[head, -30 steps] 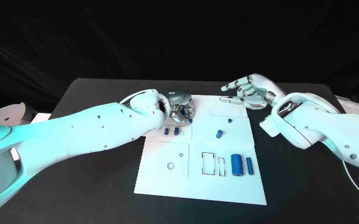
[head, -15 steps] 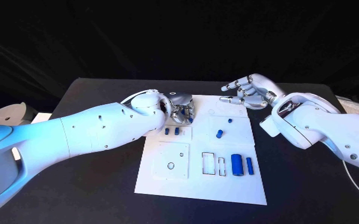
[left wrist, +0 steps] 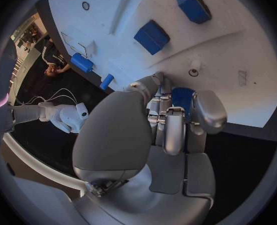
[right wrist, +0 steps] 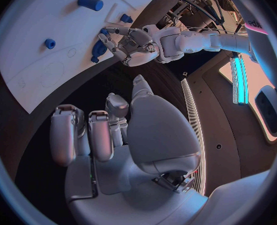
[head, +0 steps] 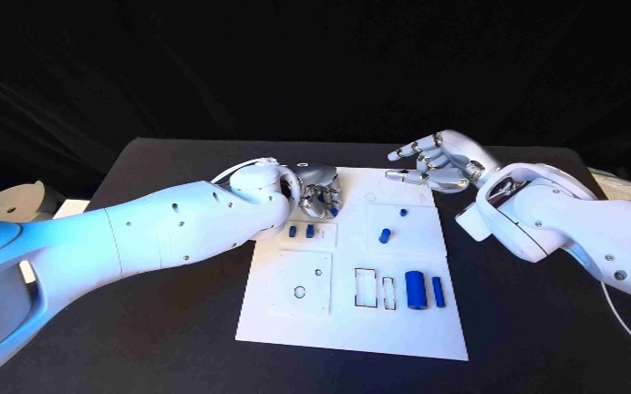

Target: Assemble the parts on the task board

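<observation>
The white task board (head: 296, 316) lies in the middle of the black table. My left hand (head: 315, 191) hovers over its far left corner, fingers curled around a small blue part (left wrist: 182, 97), which also shows between those fingers from across the board (right wrist: 100, 47). My right hand (head: 440, 161) hangs over the board's far right edge, fingers apart and holding nothing. Two small blue blocks (head: 300, 229) sit just in front of the left hand. A blue peg (head: 386, 235) and a tiny blue piece (head: 402, 212) stand mid-board. A thick blue cylinder (head: 416, 289) and a slimmer one (head: 438, 292) lie near the right edge.
Two outlined rectangular slots (head: 375, 289) are beside the cylinders, and a square plate outline with small holes (head: 301, 283) is at the board's near left. A pale round object (head: 20, 201) sits off the table's left side. Black table (head: 158, 321) surrounds the board.
</observation>
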